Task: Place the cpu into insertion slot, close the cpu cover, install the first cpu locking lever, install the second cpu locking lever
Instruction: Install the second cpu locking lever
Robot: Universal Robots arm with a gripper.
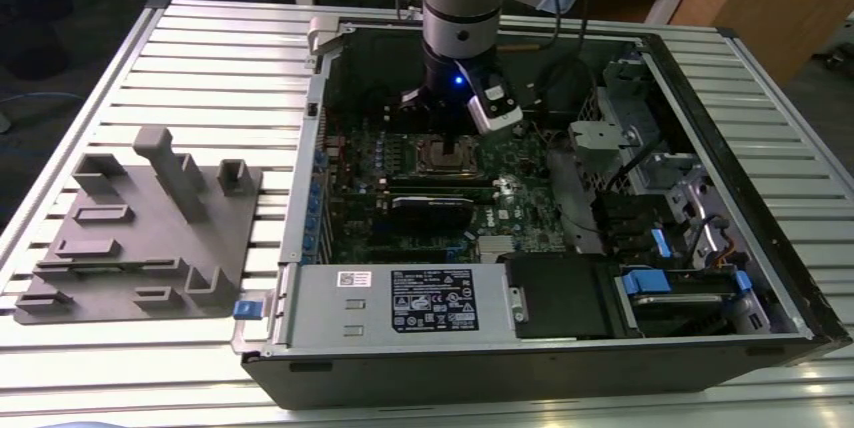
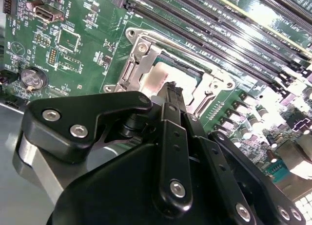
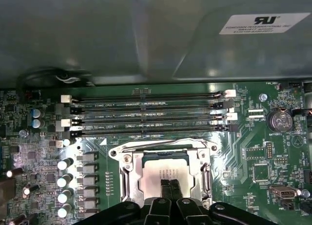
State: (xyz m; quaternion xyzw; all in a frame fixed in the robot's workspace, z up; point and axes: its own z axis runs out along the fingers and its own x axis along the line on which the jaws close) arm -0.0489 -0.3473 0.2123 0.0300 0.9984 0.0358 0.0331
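Observation:
The cpu (image 3: 163,167) lies flat in the insertion slot (image 1: 447,156), its silver-grey top showing through the cut-out of the cpu cover (image 3: 132,178). The cover is down over the chip. In the second wrist view the cpu (image 2: 157,81) and the cpu cover (image 2: 137,64) show the same. A thin metal lever (image 3: 161,146) runs along the socket edge beside the memory slots. My gripper (image 3: 170,182) stands right over the chip's middle with its black fingers pressed together and nothing between them. Whether the tips of the gripper (image 2: 171,90) touch the chip is hidden. The exterior view has the gripper (image 1: 447,133) inside the open computer case.
Long black memory slots (image 3: 146,113) run just beyond the socket. A row of capacitors (image 3: 63,181) stands on one side and a coin battery (image 3: 281,120) on the other. The case holds a power supply (image 1: 400,303) at the front. A grey fixture (image 1: 147,218) sits on the table at the exterior view's left.

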